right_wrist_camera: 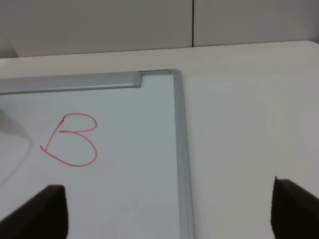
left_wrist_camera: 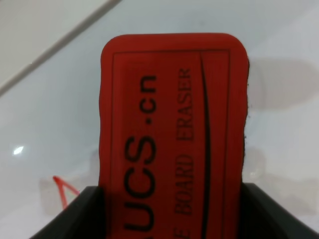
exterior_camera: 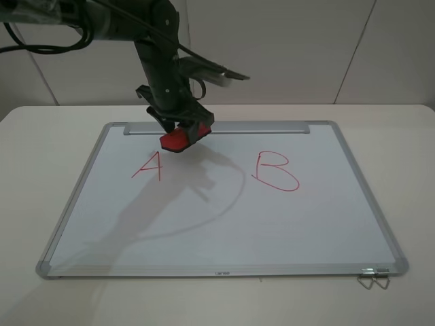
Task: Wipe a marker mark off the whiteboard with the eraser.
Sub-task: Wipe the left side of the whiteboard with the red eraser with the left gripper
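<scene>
two pincers are mine, and only one carries anything. farthest left lies the pale table (exterior_camera: 41, 136), and on it the whiteboard (exterior_camera: 224, 231), flat in its silver frame. on the board's left half stands the red letter a (exterior_camera: 148, 166), thin and hand-drawn, every stroke whole.

just right of it, and a little nearer the far edge, hangs my left pincer (exterior_camera: 182, 129), clamped on the eraser (exterior_camera: 175, 140). its two black fingers (left_wrist_camera: 75, 214) press the red block's long sides, and the dark lettering on top faces my left wrist camera. the eraser is tilted over the white surface, close to the silver tray strip (exterior_camera: 272, 128) along the far edge and apart from the a. in the left wrist view one red tip of that letter shows beside the block. a shadow of arm and block falls across the middle of the board. whether the felt touches the surface i cannot tell.

farther right, the red letter b (exterior_camera: 275, 171) sits on the board's right half, well apart from the eraser. my right pincer (right_wrist_camera: 169, 206) shows only in its own wrist view. it is spread wide with nothing between its fingers (right_wrist_camera: 42, 211), above the board's right edge, with the b and the far right corner ahead of it. at the near right corner a wire clip (exterior_camera: 372, 280) lies against the frame.
</scene>
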You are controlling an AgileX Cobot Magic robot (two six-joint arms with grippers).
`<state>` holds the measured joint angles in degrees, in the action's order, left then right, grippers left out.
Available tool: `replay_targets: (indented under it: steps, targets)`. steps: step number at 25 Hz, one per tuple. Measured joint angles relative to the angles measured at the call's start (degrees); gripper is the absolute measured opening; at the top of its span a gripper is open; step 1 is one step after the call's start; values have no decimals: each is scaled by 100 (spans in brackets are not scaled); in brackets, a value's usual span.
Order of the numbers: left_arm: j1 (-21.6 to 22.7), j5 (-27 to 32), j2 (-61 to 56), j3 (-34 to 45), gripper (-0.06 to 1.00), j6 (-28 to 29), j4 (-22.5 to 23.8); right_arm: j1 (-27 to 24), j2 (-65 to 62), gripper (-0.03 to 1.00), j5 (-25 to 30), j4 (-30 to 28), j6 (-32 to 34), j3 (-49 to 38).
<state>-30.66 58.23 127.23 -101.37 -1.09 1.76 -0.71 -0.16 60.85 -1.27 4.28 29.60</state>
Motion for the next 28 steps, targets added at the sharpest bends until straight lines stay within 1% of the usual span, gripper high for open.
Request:
replay_targets:
  steps: [3, 5, 7, 13, 19, 22, 28]
  targets:
    - [0, 59, -126, 125, 54, 576, 157, 0, 0, 72, 0, 0, 0, 0]
    - [0, -101, -366, 415, 54, 867, 186, 0, 0, 72, 0, 0, 0, 0]
    - [0, -259, -671, 736, 54, 1009, 220, 0, 0, 72, 0, 0, 0, 0]
    - [0, -398, -1387, 1919, 54, 1189, 369, 0, 0, 72, 0, 0, 0, 0]
    - [0, -974, -1848, 2864, 54, 1217, 409, 0, 0, 72, 0, 0, 0, 0]
    - [0, -1181, -1989, 3103, 54, 1236, 409, 0, 0, 72, 0, 0, 0, 0]
    - [38, -1268, -2079, 3235, 54, 1253, 353, 0, 0, 72, 0, 0, 0, 0]
